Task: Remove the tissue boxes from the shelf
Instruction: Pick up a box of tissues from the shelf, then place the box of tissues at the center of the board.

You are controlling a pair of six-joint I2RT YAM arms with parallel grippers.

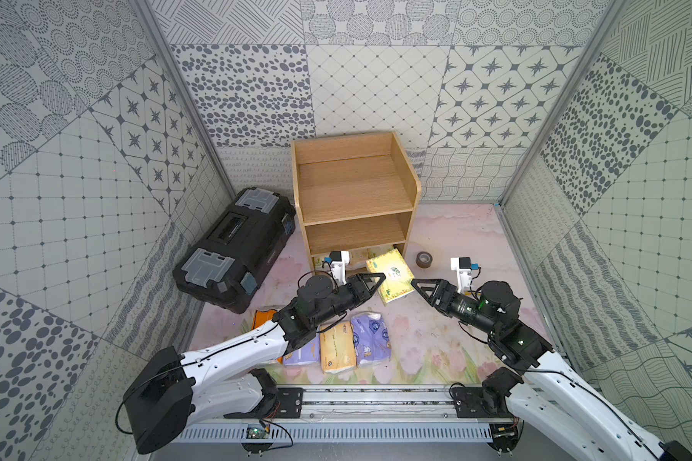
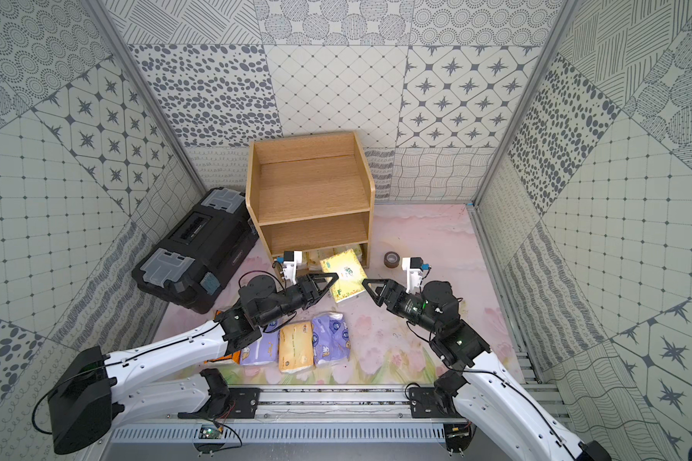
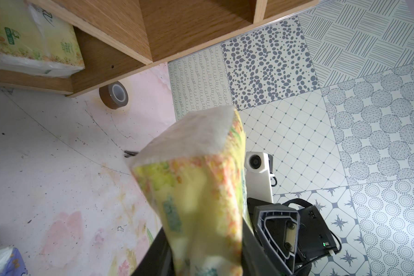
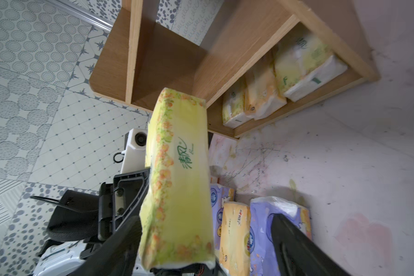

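Back behind the jaws of the left gripper (image 1: 378, 281), the bright orange plastic-wrapped tissue pack (image 1: 262, 318) lies mostly hidden under the white left forearm (image 1: 248, 343), while the pale green-yellow plastic-wrapped tissue pack (image 3: 196, 191) between those jaws is blurred and cut off by the wrist view's edge.

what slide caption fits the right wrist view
Green-yellow tissue pack inside the open right hand; three more packs sit on the bottom tier of the shelf

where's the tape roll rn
In a top view the tape roll sits on the table just right of the shelf, by its bottom corner, not touching it.
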